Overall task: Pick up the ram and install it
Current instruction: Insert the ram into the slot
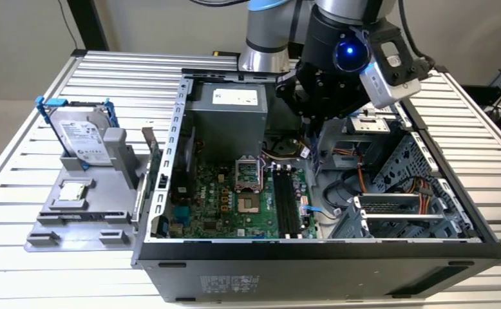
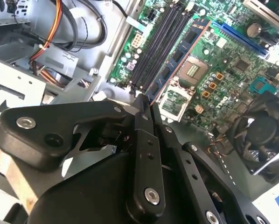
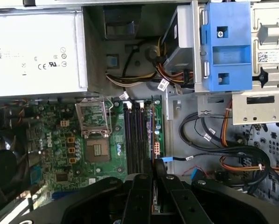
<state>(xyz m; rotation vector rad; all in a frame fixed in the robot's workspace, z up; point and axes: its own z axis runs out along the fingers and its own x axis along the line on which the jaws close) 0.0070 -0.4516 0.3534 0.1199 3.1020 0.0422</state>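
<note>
Gripper [image 3: 154, 168] jaws pulled in narrow, clamped on a thin strip seen edge-on. It shows greenish between the fingers [image 3: 139, 196] in the first wrist view, so I read that as the ram [image 3: 154, 198]. Held by its flat faces, presumably so the contact edge points down at the board.

Directly below: the memory slots [image 3: 136, 135], black, parallel, empty as far as I can tell. The stick's long axis looks roughly lined up with them and it hangs clear above, not seated.

Beside the slots is the CPU socket [image 3: 98, 150], latch frame up and nothing in it. Past that, the power supply [image 3: 37, 46] and a blue drive bracket [image 3: 226, 46].

In the exterior view the arm hangs inside the open case [image 1: 319, 270], over the board's far end. Outside, on the exterior view's left, a grey fixture [image 1: 70, 219] on the slatted table [image 1: 27, 283] holds the hard drive [image 1: 83, 138] upright and the processor chip [image 1: 72, 192] flat, probably staged for pickup.
</note>
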